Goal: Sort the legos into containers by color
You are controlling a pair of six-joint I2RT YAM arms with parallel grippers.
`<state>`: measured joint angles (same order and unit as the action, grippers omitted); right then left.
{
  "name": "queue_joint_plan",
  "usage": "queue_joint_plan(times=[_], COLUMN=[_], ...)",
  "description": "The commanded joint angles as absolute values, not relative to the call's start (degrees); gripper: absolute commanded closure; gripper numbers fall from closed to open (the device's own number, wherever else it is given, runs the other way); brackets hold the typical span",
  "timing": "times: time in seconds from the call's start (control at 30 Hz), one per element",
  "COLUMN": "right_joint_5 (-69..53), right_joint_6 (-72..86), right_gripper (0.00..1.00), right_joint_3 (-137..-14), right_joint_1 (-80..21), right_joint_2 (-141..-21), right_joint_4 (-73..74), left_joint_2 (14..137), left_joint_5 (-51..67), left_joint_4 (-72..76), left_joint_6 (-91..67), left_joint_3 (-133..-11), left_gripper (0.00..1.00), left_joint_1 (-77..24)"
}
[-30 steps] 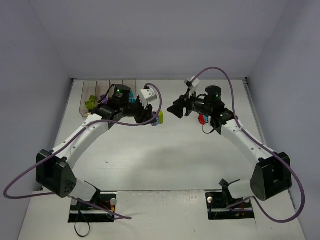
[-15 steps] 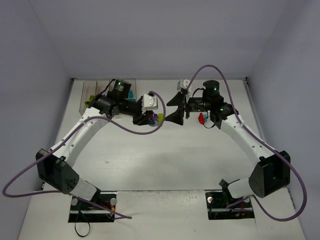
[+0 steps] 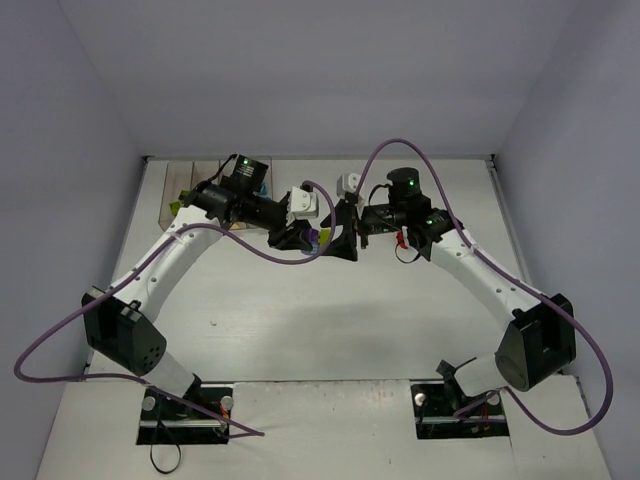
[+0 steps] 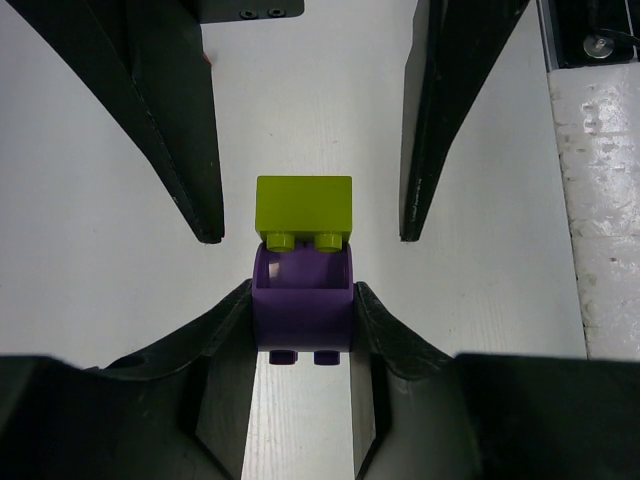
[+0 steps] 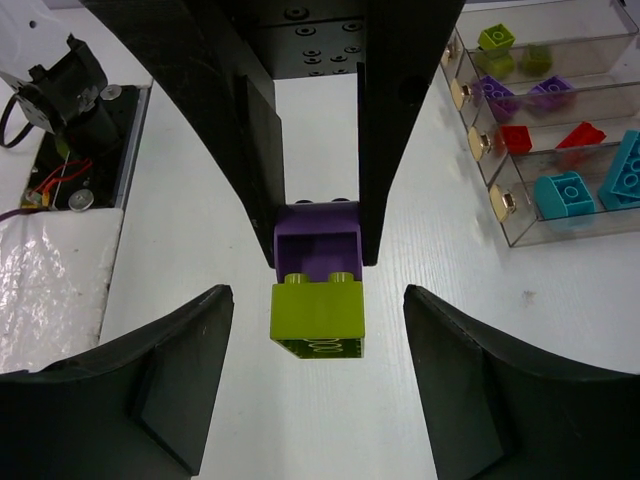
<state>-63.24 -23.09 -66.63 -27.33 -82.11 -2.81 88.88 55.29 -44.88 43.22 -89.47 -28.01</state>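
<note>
We pinch the purple brick (image 4: 300,318) firmly in the left gripper (image 4: 302,300) at mid-table, with its attached lime green brick (image 4: 304,205) pointing at the right gripper (image 5: 315,305). The right gripper's fingers stand open on either side of the green one, not touching it. We judge this hold lets the two colours be pulled apart before each goes to the containers (image 5: 590,85), which sit side by side.

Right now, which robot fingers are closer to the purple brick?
Left. The left fingers squeeze the purple brick; the right fingers stand open beside the green brick stuck to it.
</note>
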Motion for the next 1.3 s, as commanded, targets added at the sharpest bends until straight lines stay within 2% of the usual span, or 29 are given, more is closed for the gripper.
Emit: queue_joint_plan(times=[0.0, 0.07, 0.27, 0.37, 0.4, 0.53, 0.83, 1.07, 1.17, 1.2, 1.27], right_joint_5=[-61.62, -60.82, -59.5, -58.89, -58.8, -57.13, -56.25, -54.24, -53.0, -52.3, -51.68], right_joint_6=[-25.05, -25.31, -25.66, -25.84, -25.84, -25.93, -23.82, -20.92, -19.69, -19.08, -18.46], right_gripper=[0.37, 0.39, 0.54, 0.67, 0.77, 0.99, 1.0, 1.0, 1.0, 1.0, 1.0], right_joint_3=[-67.86, -67.59, -67.24, -66.89, -66.8, -65.75, -59.95, -56.43, -55.81, -55.72, -55.2], right_joint_1=[-27.33, -27.33, -27.33, -27.33, -27.33, -27.25, -23.21, -21.97, -21.97, -22.06, -22.06], right_joint_2=[-81.3, -81.12, -80.77, -80.42, -80.33, -79.11, -73.58, -71.1, -71.19, -71.1, -70.84], right_joint_4=[-4.75, -4.75, -4.75, -4.75, -4.75, -4.75, -4.39, -4.39, -4.48, -4.4, -4.74], left_joint_2=[87.89, 87.8, 87.8, 87.71, 87.8, 87.71, 88.15, 87.98, 87.02, 86.84, 86.92], left_joint_5=[58.71, 58.97, 59.68, 60.21, 60.21, 59.94, 64.16, 63.2, 54.35, 46.31, 37.49], left_joint_4=[-44.38, -44.12, -43.24, -42.89, -42.8, -42.89, -45.35, -41.5, -28.78, -24.83, -16.28], left_joint_6=[44.91, 44.56, 43.51, 42.89, 42.8, 42.45, 42.8, 38.26, 25.82, 22.27, 14.09], left_joint_3=[-92.29, -92.29, -92.11, -92.02, -91.85, -90.97, -88.24, -86.49, -83.42, -81.41, -80.42], left_gripper=[0.89, 0.89, 0.89, 0.89, 0.89, 0.89, 0.95, 0.95, 0.95, 0.95, 0.95], left_joint_1=[-27.77, -27.69, -27.6, -27.68, -27.69, -27.42, -20.75, -17.67, -15.48, -14.86, -13.19])
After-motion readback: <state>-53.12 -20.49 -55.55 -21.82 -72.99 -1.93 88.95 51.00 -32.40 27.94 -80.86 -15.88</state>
